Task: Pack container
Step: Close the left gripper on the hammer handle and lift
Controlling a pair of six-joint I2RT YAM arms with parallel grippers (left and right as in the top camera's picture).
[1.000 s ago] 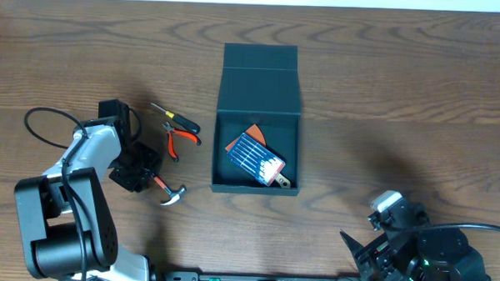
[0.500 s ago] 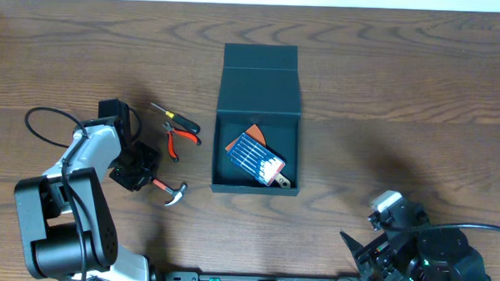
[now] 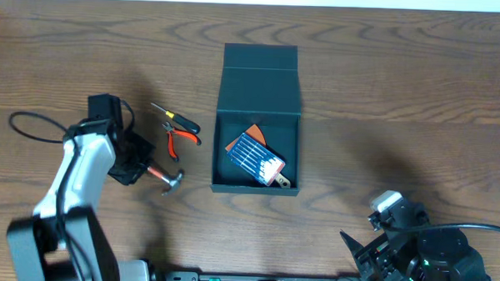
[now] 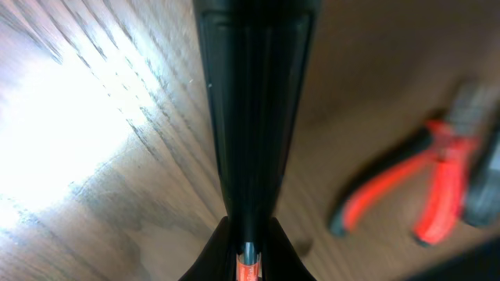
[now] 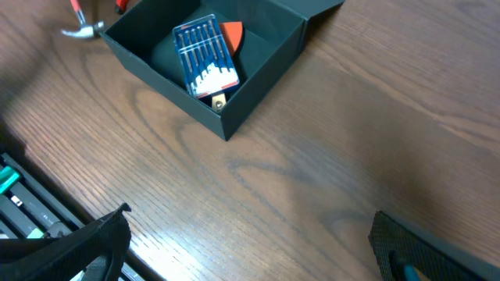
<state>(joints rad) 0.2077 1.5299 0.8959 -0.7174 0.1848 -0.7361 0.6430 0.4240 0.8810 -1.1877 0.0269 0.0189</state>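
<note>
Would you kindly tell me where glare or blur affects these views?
Left wrist: strong glare whitens the table at left, and the pliers are out of focus. Overhead: evenly lit, but the moving left arm is blurred. Right wrist: the box is crisp; the right pincer shows only as dark silhouettes at the bottom corners.

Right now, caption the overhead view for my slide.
Left gripper shut on the hammer, left of the open container holding a blue tool set; right gripper open.
</note>
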